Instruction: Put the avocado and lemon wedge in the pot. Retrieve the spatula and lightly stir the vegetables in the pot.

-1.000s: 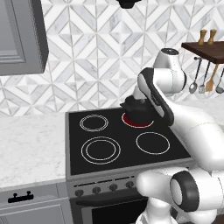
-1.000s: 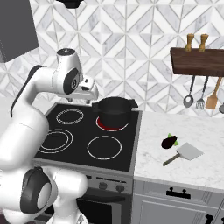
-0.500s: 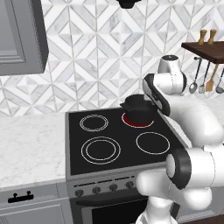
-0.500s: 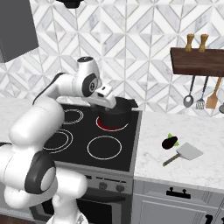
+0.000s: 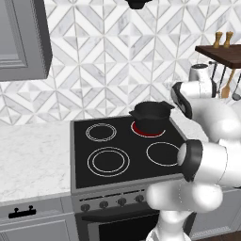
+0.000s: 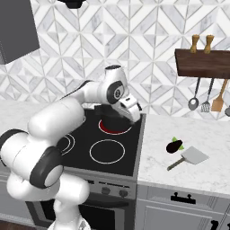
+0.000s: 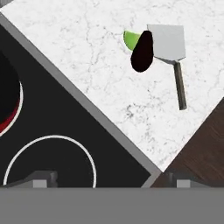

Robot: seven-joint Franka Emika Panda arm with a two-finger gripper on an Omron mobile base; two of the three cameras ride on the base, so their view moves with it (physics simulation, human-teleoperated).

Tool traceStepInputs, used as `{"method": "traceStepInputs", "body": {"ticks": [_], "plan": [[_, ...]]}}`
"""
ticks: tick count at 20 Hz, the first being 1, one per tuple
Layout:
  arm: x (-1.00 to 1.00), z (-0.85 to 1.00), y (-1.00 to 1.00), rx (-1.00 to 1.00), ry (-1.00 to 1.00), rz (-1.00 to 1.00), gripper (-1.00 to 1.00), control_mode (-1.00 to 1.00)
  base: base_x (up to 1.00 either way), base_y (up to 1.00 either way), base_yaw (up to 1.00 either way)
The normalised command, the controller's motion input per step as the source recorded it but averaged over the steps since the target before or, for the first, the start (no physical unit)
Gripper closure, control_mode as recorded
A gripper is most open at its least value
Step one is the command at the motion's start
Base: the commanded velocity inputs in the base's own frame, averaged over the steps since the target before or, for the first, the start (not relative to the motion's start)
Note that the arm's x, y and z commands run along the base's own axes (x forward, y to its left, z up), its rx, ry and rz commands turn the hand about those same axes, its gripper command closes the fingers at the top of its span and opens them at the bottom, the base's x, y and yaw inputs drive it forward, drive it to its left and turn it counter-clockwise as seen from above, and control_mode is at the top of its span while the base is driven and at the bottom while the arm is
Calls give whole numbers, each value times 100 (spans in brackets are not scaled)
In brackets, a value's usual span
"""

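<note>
Two counter items of note, plus one on the stove: the pot (image 5: pixel 149 112), squat and black, sits on the glowing red rear-right burner (image 6: pixel 113 127) of the black stove (image 5: pixel 122 150); the spatula (image 7: pixel 170 52), pale grey head with a thin darker handle, lies flat on the marble counter (image 6: pixel 188 157) to the right of the stove; the avocado (image 7: pixel 130 39), seen as a bright-green sliver, lies beside the spatula head, touching a dark oval item (image 7: pixel 142 51) that overlaps the corner of the spatula head. Robot fingers (image 7: pixel 109 178) spread wide, holding nothing, hanging above the stove's front right corner. Wall rack (image 6: pixel 202 63) carries hanging utensils beyond the counter
</note>
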Motion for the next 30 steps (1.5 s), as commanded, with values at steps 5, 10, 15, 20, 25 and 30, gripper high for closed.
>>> {"method": "traceStepInputs", "body": {"ticks": [5, 10, 15, 20, 25, 30], "plan": [[0, -23, -100, 3, 5, -27, -100, -100, 0, 0, 0], [0, -5, -64, 10, 1, -4, -100, -100, 0, 0, 0], [0, 0, -4, 1, 0, 0, -100, -100, 0, 0, 0], [9, -34, -9, -2, 0, 0, -100, -100, 0, 0, 0], [11, -43, -36, 0, 0, 0, -100, -100, 0, 0, 0], [5, -40, -27, 0, 0, 0, -100, -100, 0, 0, 0]]}}
